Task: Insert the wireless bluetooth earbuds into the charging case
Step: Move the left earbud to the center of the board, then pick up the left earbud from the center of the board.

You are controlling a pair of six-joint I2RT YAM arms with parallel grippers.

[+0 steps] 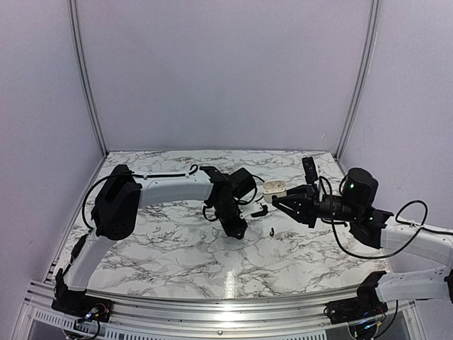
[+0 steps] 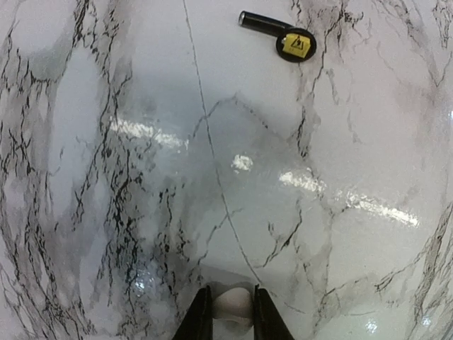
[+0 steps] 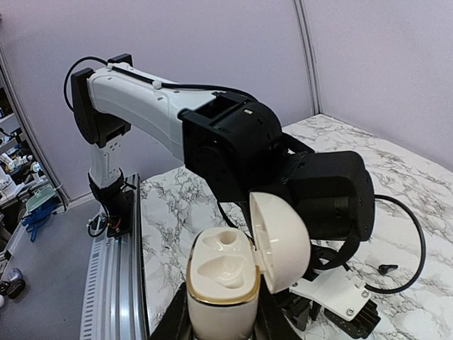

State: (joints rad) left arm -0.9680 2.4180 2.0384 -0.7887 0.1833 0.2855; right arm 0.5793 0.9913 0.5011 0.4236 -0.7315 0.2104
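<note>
My left gripper [image 2: 230,292] points down at the marble table and is shut on a small cream rounded piece [image 2: 232,306], an earbud by its look; in the top view this gripper [image 1: 239,229] sits at the table's middle. My right gripper [image 3: 221,323] is shut on the cream charging case [image 3: 219,287] and holds it upright. The case's lid [image 3: 279,241] hangs open to the right, and both wells are empty. From above, the case [image 1: 274,188] shows just right of the left gripper, off the table.
A black stick with a round head and a yellow warning label [image 2: 283,39] lies on the marble ahead of the left fingers, and shows as a hooked black piece [image 1: 260,210] from above. A smaller black bit [image 1: 272,231] lies nearby. Grey walls enclose the table.
</note>
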